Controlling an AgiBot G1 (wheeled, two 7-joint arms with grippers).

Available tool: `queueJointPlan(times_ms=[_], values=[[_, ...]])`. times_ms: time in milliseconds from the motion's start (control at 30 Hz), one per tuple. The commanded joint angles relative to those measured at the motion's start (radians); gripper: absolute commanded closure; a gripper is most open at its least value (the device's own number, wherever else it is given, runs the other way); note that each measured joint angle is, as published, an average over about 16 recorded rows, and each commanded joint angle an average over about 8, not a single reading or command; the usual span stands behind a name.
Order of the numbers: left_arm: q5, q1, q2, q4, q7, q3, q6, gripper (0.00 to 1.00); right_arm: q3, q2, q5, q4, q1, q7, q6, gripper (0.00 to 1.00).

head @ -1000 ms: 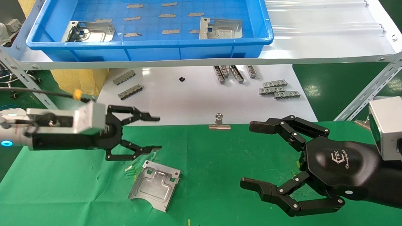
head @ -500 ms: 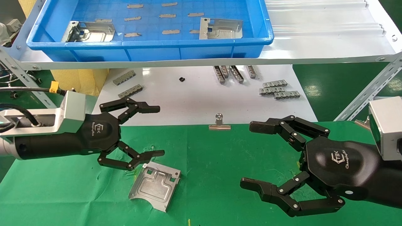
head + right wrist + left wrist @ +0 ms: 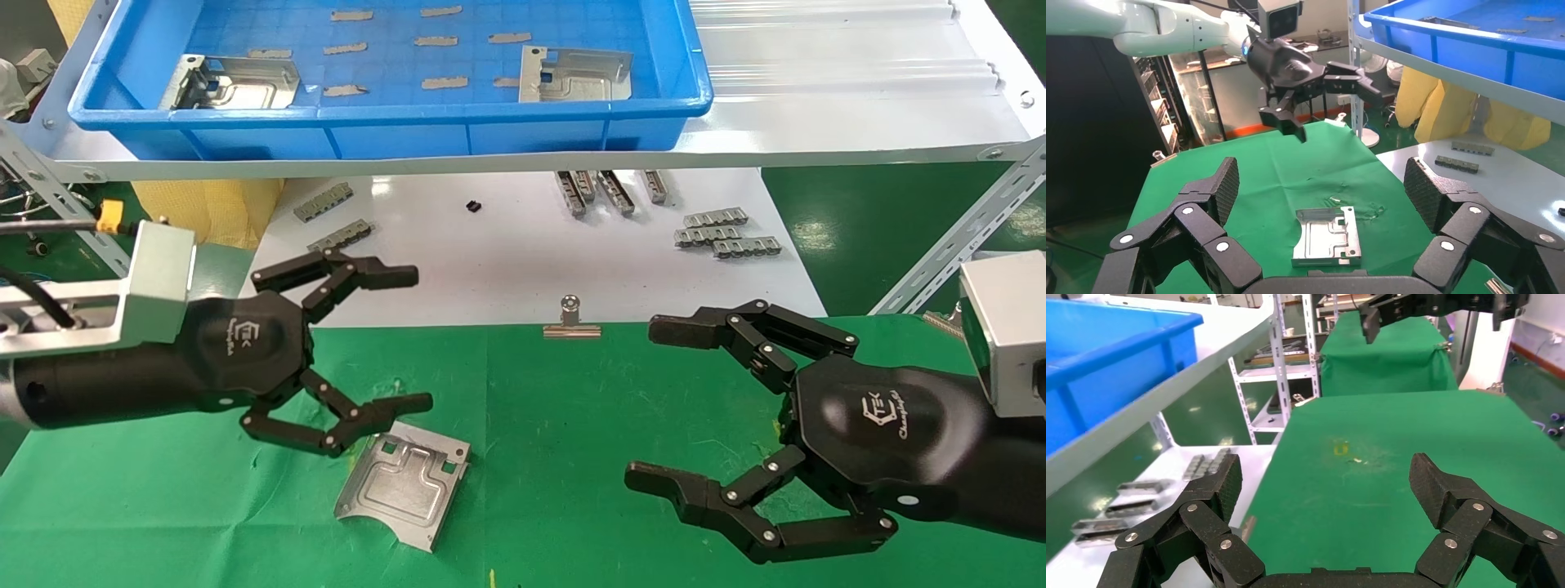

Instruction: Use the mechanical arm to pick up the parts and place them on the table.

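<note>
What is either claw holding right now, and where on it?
Nothing. The left claw is open above the part lying on the green table; the right claw is open and empty.

One part (image 3: 403, 481) is lying on the counter (image 3: 556, 457) just below the left end effector (image 3: 413, 339); right end effector (image 3: 645, 404) is hovering well apart; two parts (image 3: 233, 82) are sitting in the tray (image 3: 392, 131) behind.

floor: green (image 3: 850, 237) | racks: white metal shelving (image 3: 1281, 373) | sacks: yellow (image 3: 1468, 116) | side: dark cabinet (image 3: 1083, 122)
</note>
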Motion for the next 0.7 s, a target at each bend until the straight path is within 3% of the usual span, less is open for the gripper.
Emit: queueJointPlan(times_ms=[33, 700], values=[[0.005, 0.018, -0.008, -0.028, -0.022, -0.025, -0.004, 0.00, 0.000, 0.000, 0.000, 0.000, 0.000, 0.000, 0.000, 0.00], [0.052, 0.201, -0.089, -0.306, -0.245, -0.273, -0.039, 0.00, 0.000, 0.000, 0.000, 0.000, 0.000, 0.000, 0.000, 0.00]])
